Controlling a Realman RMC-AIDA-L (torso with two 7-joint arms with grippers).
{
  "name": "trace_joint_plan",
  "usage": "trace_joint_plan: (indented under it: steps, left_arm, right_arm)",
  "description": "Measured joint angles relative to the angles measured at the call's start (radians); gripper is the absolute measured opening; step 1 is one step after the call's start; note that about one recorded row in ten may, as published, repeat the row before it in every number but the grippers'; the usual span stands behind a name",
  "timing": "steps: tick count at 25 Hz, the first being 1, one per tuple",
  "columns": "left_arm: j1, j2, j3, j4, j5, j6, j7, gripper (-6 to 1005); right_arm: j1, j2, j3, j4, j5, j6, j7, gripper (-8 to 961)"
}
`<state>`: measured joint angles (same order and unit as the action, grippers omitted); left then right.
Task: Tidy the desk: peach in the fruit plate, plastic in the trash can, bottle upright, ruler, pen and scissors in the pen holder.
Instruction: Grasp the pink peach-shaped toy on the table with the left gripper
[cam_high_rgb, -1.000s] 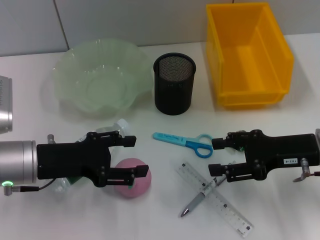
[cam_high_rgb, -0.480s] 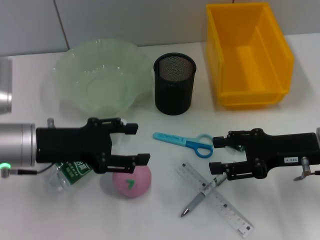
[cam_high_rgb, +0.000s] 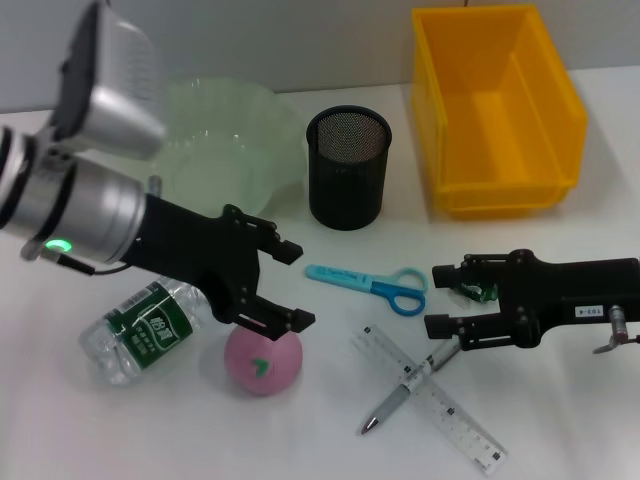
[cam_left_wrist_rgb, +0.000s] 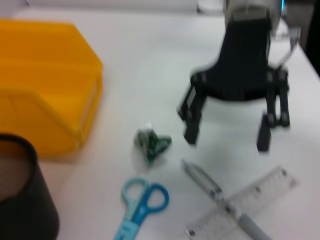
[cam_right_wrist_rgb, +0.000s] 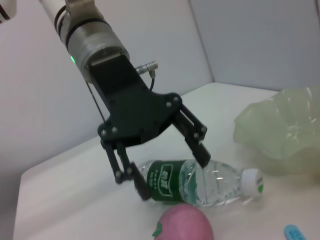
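Observation:
The pink peach lies on the table, just below and in front of my open left gripper. Below that gripper's wrist the clear bottle lies on its side, green label up. The right wrist view shows the left gripper above the bottle and peach, holding nothing. My right gripper hovers open near the pen, which lies across the ruler. Crumpled green plastic lies beside its far finger, apart. The blue scissors lie flat between both grippers.
The green fruit plate stands at the back left. The black mesh pen holder is at the back centre, and the yellow trash can at the back right. The left arm's silver body rises over the plate's left side.
The left arm has lifted and tilted, swinging its gripper right, off the bottle and over the peach. The bottle's label now shows in full. The right gripper has barely shifted.

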<state>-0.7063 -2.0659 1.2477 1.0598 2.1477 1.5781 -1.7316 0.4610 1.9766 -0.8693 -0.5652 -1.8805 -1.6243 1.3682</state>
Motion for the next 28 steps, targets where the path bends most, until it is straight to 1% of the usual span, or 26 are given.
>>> trace_joint_plan:
  steps: [1, 2, 3, 6, 7, 10, 11, 12, 13, 17, 28]
  left_arm:
    - [-0.014, -0.001, 0.009, -0.002, 0.023, 0.003, -0.008, 799]
    - [-0.045, -0.002, 0.04, -0.003, 0.074, 0.004, -0.027, 798]
    - [-0.045, -0.002, 0.04, -0.003, 0.074, 0.004, -0.027, 797]
    - [-0.076, -0.003, 0.093, -0.002, 0.123, 0.005, -0.059, 794]
    - [-0.093, -0.002, 0.124, -0.001, 0.152, 0.006, -0.083, 793]
    - [-0.118, -0.001, 0.17, -0.003, 0.188, 0.006, -0.11, 789]
    - [-0.118, -0.001, 0.17, -0.003, 0.188, 0.006, -0.11, 788]
    - [-0.125, -0.001, 0.201, -0.003, 0.199, 0.002, -0.118, 787]
    - [-0.125, -0.001, 0.201, -0.003, 0.199, 0.002, -0.118, 786]
    - [-0.129, -0.001, 0.25, -0.003, 0.226, -0.016, -0.133, 782]
    - [-0.129, -0.005, 0.281, -0.04, 0.241, -0.056, -0.136, 769]
  right_arm:
    - [-0.001, 0.0, 0.005, 0.0, 0.0, 0.0, -0.001, 777]
    - [-0.004, 0.0, 0.011, 0.001, 0.0, 0.002, -0.004, 777]
    - [-0.004, 0.0, 0.011, 0.001, 0.0, 0.002, -0.004, 777]
    - [-0.006, 0.0, 0.012, 0.0, 0.0, 0.009, -0.004, 777]
    - [-0.007, -0.001, 0.012, -0.001, 0.0, 0.015, -0.005, 777]
    - [-0.007, -0.001, 0.013, -0.001, 0.001, 0.02, -0.005, 777]
    - [-0.007, -0.001, 0.013, -0.001, 0.001, 0.02, -0.005, 777]
    - [-0.007, -0.001, 0.013, -0.001, 0.002, 0.023, -0.005, 777]
    - [-0.007, -0.001, 0.013, -0.001, 0.002, 0.023, -0.005, 777]
    - [-0.007, -0.001, 0.013, -0.001, 0.001, 0.025, -0.005, 776]
    - [-0.008, 0.0, 0.013, -0.001, 0.0, 0.026, -0.007, 776]
